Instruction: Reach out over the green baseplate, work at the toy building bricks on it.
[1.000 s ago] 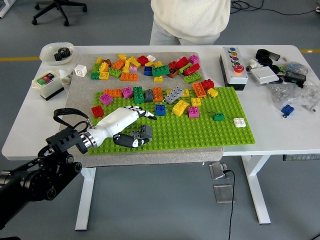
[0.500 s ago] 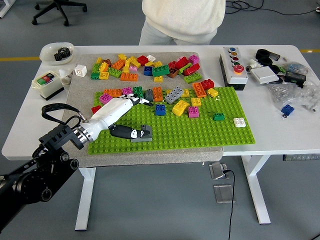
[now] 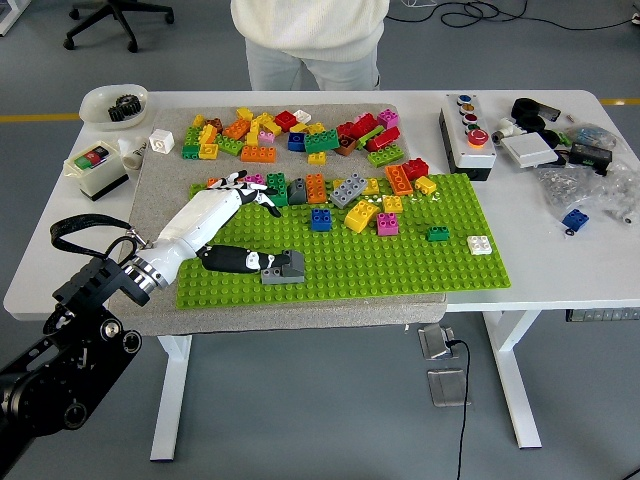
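The green baseplate point(image 3: 400, 262) lies on a grey mat across the table's middle. Coloured bricks stand along its far edge, among them an orange brick point(image 3: 315, 188), a blue brick point(image 3: 321, 219) and a yellow brick point(image 3: 361, 215). My left hand point(image 3: 240, 222), white with black fingers, reaches in over the plate's left end and is open. Its fingers point(image 3: 243, 186) spread over the bricks at the plate's far left corner. The thumb point(image 3: 238, 261) stretches right, its tip against a grey brick point(image 3: 285, 267) that rests on the plate. The right arm is out of view.
Loose bricks point(image 3: 290, 135) are heaped on the grey mat point(image 3: 160, 180) behind the plate. A white bowl point(image 3: 113, 104) and a button box point(image 3: 95, 168) sit at the left. A control box point(image 3: 466, 135) and bagged parts point(image 3: 585, 170) are at the right. A person point(image 3: 310, 35) stands at the far side.
My left hand has drawn back to the left, and it has risen. The grey brick stays on the plate. The person has shifted left.
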`<state>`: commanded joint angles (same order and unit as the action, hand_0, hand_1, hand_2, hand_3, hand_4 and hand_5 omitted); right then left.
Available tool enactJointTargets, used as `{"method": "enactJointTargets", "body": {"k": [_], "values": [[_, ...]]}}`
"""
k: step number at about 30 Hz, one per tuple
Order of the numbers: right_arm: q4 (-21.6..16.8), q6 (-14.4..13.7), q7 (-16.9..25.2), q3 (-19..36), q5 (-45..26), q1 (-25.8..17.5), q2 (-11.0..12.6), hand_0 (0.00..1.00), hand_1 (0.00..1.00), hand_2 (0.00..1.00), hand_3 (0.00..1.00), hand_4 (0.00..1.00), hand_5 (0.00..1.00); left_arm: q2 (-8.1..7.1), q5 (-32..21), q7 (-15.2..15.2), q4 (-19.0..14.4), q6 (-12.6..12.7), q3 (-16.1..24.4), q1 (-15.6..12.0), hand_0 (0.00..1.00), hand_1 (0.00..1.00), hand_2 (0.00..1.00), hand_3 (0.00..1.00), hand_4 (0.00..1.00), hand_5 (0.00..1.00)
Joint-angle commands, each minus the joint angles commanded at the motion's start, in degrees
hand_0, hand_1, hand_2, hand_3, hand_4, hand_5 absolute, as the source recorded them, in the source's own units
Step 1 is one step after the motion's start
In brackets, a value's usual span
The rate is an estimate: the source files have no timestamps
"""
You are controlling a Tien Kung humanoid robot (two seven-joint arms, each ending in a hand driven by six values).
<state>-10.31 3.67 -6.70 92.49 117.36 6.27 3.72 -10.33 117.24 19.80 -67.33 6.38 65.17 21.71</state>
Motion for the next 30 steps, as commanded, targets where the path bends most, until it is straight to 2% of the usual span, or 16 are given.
{"method": "enactJointTargets", "body": {"k": [4,5,6,14,30], "values": [[0.0,-0.1,0.0,0.1,-0.2,0.1,0.1,0.736,0.612,0.629,0.53,0.754,0.498,0.64,1.6,-1.4,-0.8,-0.4,0.9,-1.3,0.993,0.877,0.831,0.561,0.998,0.763],[0.0,-0.1,0.1,0.0,-0.3,0.2,0.1,0.736,0.612,0.629,0.53,0.754,0.498,0.77,1.9,-1.5,-0.8,-0.4,1.1,-1.4,0.993,0.877,0.831,0.561,0.998,0.763],[0.0,-0.1,0.1,0.0,-0.4,0.2,0.1,0.735,0.613,0.629,0.531,0.754,0.5,0.87,2.1,-1.6,-0.8,-0.5,1.3,-1.6,0.998,0.883,0.832,0.577,0.998,0.804],[0.0,-0.1,0.0,0.3,-0.5,0.0,0.3,0.736,0.612,0.629,0.531,0.754,0.499,1.8,3.2,-2.4,-1.7,-1.0,1.9,-2.8,0.998,0.888,0.834,0.59,0.998,0.813],[0.0,-0.3,0.1,0.0,-1.2,0.4,0.2,0.736,0.614,0.63,0.531,0.756,0.499,2.84,3.4,-3.3,-1.6,-1.8,-0.1,-4.1,0.998,0.895,0.848,0.617,0.998,0.818]]}}
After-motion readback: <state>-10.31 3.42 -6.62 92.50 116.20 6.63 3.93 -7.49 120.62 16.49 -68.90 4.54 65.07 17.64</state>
